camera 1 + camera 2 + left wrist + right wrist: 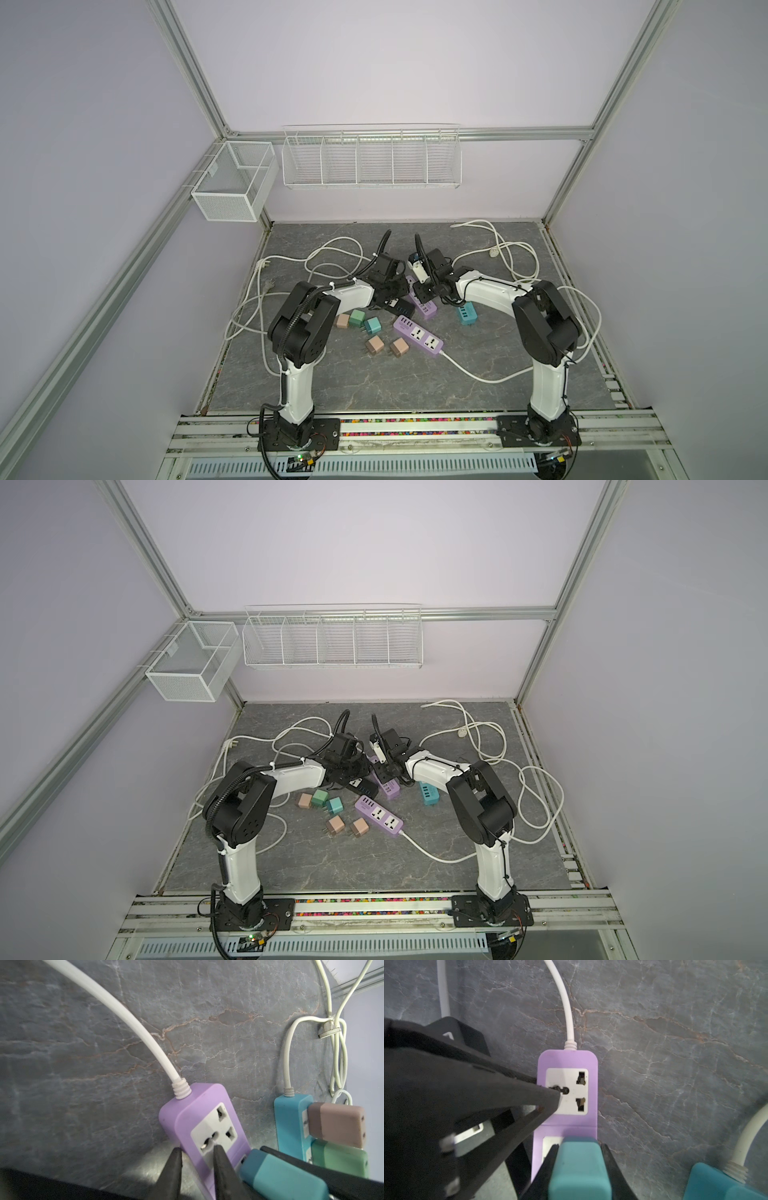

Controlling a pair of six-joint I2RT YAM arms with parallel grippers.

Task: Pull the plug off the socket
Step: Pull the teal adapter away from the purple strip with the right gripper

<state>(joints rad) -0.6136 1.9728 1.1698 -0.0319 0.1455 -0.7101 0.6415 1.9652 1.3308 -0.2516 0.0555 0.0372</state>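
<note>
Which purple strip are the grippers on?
The farther purple strip: the right gripper clamps a teal plug on it, the left gripper touches its socket. The nearer purple strip lies apart, sockets empty.

Top views: bright, even, diffuse light from overhead. The lavender walls (374, 62) are uniformly lit, and only faint, soft shadows fall on the grey marbled tabletop (374, 386). The aluminium frame rails (150, 550) splay toward the edges, a wide-angle effect. Detail is slightly soft throughout.

Left wrist view: dimmer, with a pale glare patch on the tabletop beside the dark, soft-focused left gripper (196, 1148).

Right wrist view: the purple power strip (569, 1061) is sharp. The teal plug (577, 1169), nearest the lens, is blurred.
</note>
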